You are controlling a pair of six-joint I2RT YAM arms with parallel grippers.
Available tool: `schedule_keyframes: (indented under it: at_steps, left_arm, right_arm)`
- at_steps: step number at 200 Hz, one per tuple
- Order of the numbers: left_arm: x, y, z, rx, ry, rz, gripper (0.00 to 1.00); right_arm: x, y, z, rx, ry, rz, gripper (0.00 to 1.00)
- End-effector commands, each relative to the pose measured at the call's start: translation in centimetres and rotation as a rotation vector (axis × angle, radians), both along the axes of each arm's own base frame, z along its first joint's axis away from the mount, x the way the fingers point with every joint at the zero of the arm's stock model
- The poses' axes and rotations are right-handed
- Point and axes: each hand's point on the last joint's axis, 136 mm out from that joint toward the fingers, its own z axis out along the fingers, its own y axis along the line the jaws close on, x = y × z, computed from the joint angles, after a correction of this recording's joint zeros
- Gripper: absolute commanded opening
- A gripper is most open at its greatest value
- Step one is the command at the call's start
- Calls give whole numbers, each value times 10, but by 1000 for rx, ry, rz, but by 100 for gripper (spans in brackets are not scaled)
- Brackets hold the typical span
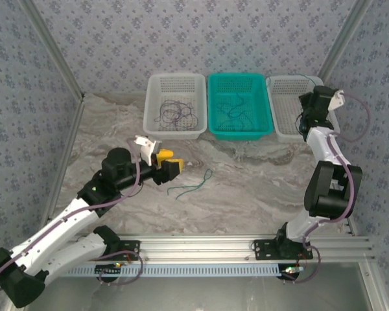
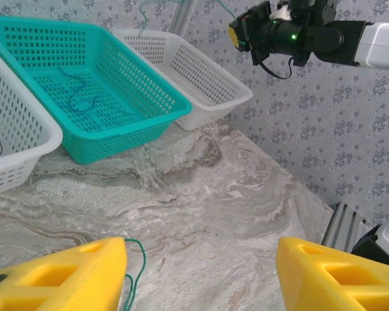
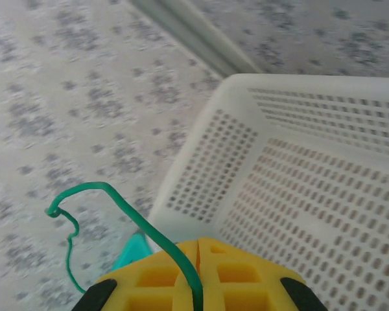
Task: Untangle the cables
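On marbled table, floral walls, left gripper apart, right gripper pinching green cable

The marbled tabletop carries three baskets along its far edge; a green cable lies near its middle.

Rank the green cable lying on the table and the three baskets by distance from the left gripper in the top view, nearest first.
1. Green cable, on the table beside the left gripper.
2. Left white basket, behind the gripper.
3. Teal basket, middle of the row.
4. Right white basket, far right.
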Motion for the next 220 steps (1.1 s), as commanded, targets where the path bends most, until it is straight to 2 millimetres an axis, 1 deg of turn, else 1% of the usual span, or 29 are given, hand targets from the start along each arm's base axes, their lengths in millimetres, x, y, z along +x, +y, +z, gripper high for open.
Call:
schedule_keyframes:
  at_steps: [1, 15, 26, 29, 40, 48, 52, 56, 67, 72, 78, 93, 126, 148, 155, 163, 170, 177, 187, 193, 199, 203, 207, 209, 220]
  left_arm:
    - [0, -2, 10, -15, -36, 1, 63]
    - [1, -2, 9, -11, -32, 2, 63]
    - [1, -1, 9, -8, -30, 5, 63]
    - [1, -1, 8, -6, -28, 6, 63]
    - [0, -1, 8, -4, -26, 7, 63]
    - [1, 0, 7, 0, -25, 14, 63]
    - [1, 1, 7, 0, -26, 17, 63]
    - [1, 1, 6, 1, -24, 21, 63]
    - [2, 2, 6, 2, -23, 31, 63]
    - [3, 2, 5, 2, -22, 33, 63]
    - [3, 2, 5, 3, -22, 38, 63]
    - [6, 2, 3, 6, -21, 47, 63]
    - [10, -3, -1, 22, -16, 39, 64]
    - [13, -9, -3, 31, -7, 25, 64]
    - [14, -11, -5, 34, -1, 21, 64]
    - [15, -13, -7, 39, 5, 16, 64]
    - [17, -14, -11, 46, 10, 16, 64]
    - [19, -15, -15, 55, 19, 22, 64]
    - [25, -14, -24, 77, 43, 49, 64]
    - [29, -14, -31, 96, 62, 72, 63]
    - [34, -11, -38, 120, 86, 103, 63]
    - [38, -10, -43, 137, 101, 124, 63]
    - [41, -9, -49, 157, 121, 143, 63]
    - [43, -8, -52, 167, 129, 151, 63]
    - [50, -5, -68, 229, 180, 197, 62]
  right_arm:
    - [17, -16, -35, 123, -17, 41, 0]
    - [36, -18, -58, 195, -3, 105, 0]
    - [50, -20, -70, 240, 3, 147, 0]
    - [54, -20, -76, 252, 12, 159, 0]
    - [66, -18, -87, 278, 26, 199, 0]
    - [74, -15, -91, 285, 37, 236, 1]
    - [76, -12, -92, 287, 42, 249, 7]
    - [77, -11, -92, 286, 49, 256, 15]
    - [77, -10, -93, 261, 75, 245, 44]
    - [74, -10, -92, 250, 89, 234, 56]
    - [71, -12, -90, 234, 105, 213, 65]
    - [65, -11, -81, 192, 120, 201, 74]
    - [54, -7, -57, 185, 107, 211, 80]
    - [43, -6, -41, 140, 99, 193, 85]
    - [39, -3, -31, 111, 83, 200, 85]
    - [36, 4, -22, 89, 72, 222, 85]
    - [33, 16, -17, 75, 62, 253, 85]
    - [30, 29, -9, 65, 45, 293, 85]
    - [22, 52, -4, 74, 33, 346, 84]
    - [16, 69, -4, 85, 26, 381, 84]
    - [9, 90, 3, 88, 6, 423, 83]
    - [4, 104, 4, 86, 0, 449, 83]
    - [1, 117, 15, 70, -22, 473, 83]
    - [-4, 124, 6, 71, -4, 485, 83]
    - [-23, 169, 11, 10, 4, 576, 83]
